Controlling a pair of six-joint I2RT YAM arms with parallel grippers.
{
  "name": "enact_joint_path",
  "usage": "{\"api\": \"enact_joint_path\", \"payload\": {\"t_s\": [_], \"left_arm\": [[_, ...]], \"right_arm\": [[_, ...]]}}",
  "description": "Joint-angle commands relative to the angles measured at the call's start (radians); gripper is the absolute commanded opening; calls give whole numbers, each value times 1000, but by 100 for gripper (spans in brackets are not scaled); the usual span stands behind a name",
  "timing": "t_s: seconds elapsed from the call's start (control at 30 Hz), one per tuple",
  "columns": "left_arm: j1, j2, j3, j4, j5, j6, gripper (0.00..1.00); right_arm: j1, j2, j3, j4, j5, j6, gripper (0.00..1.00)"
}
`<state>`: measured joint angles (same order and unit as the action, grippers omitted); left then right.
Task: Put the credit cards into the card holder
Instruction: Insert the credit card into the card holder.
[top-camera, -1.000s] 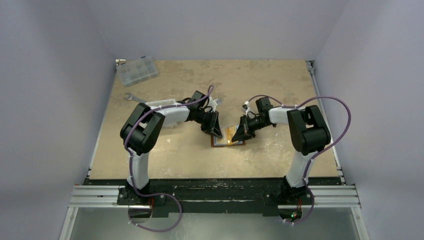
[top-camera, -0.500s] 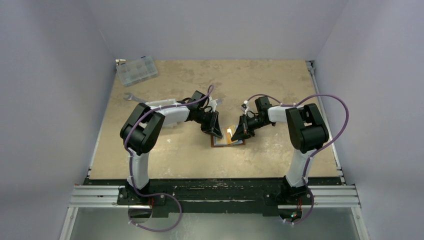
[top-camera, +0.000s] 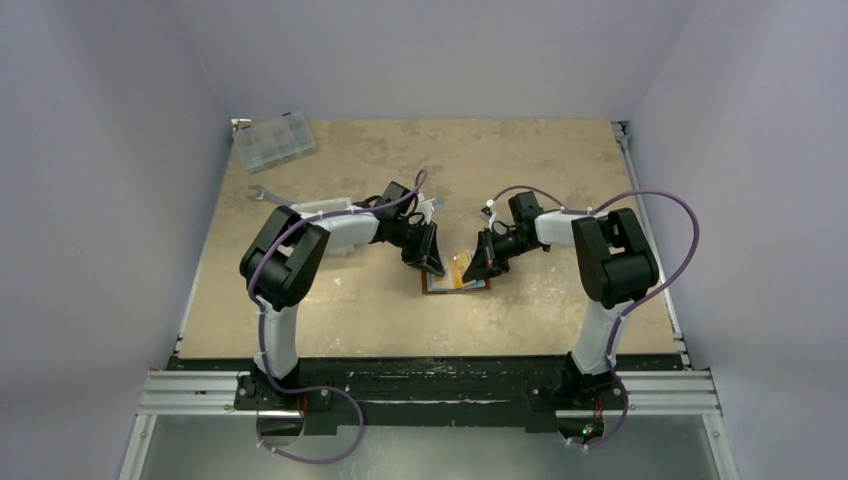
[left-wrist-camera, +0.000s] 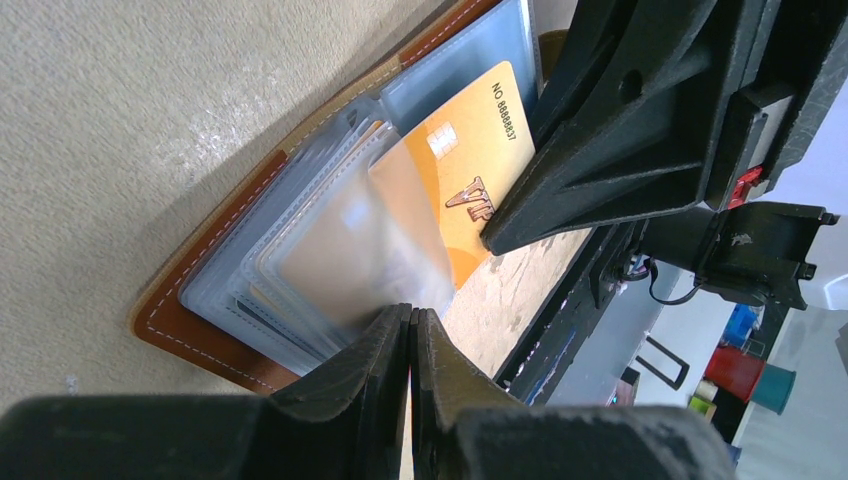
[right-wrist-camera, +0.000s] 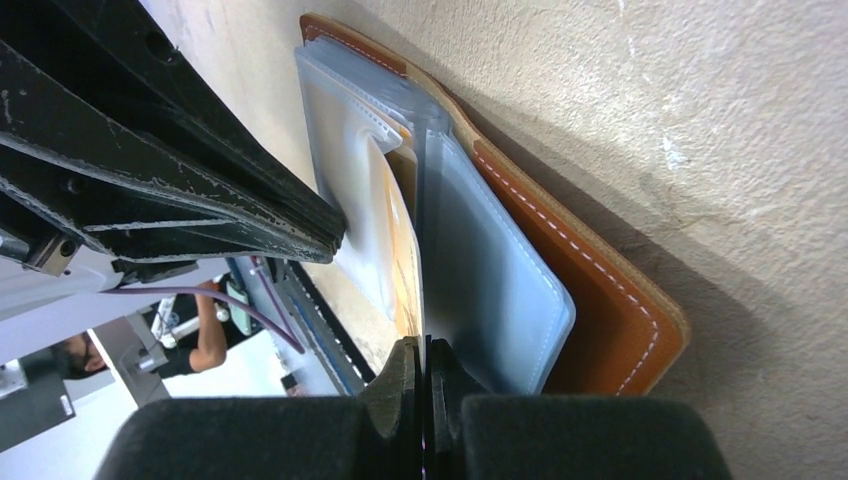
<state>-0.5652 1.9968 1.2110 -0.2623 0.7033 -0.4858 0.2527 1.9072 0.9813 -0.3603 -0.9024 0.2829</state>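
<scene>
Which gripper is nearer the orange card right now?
Right. The right gripper is shut on the orange card; the left gripper pinches a clear sleeve of the card holder beside it.

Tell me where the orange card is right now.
Middle of the table in the top view, on the open holder: the orange card lies partly under a clear sleeve pinched by the left gripper, its free edge in the right gripper.

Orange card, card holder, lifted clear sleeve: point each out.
orange card (left-wrist-camera: 478, 150), left wrist view, on the printed face beside the chip.
card holder (right-wrist-camera: 620, 320), right wrist view, on the brown leather cover.
clear sleeve (left-wrist-camera: 350, 240), left wrist view, on the middle of the lifted flap.
</scene>
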Motion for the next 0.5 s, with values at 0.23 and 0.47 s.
{"api": "enact_joint_path", "payload": {"t_s": [0.23,0.47], "left_arm": [[4,57,-65,-87,-214,82,11],[4,53,-71,-85,-213,79,11]], "right_arm": [[11,-31,36,19,248,-93,0],[16,-33,43,12,260,-100,0]]}}
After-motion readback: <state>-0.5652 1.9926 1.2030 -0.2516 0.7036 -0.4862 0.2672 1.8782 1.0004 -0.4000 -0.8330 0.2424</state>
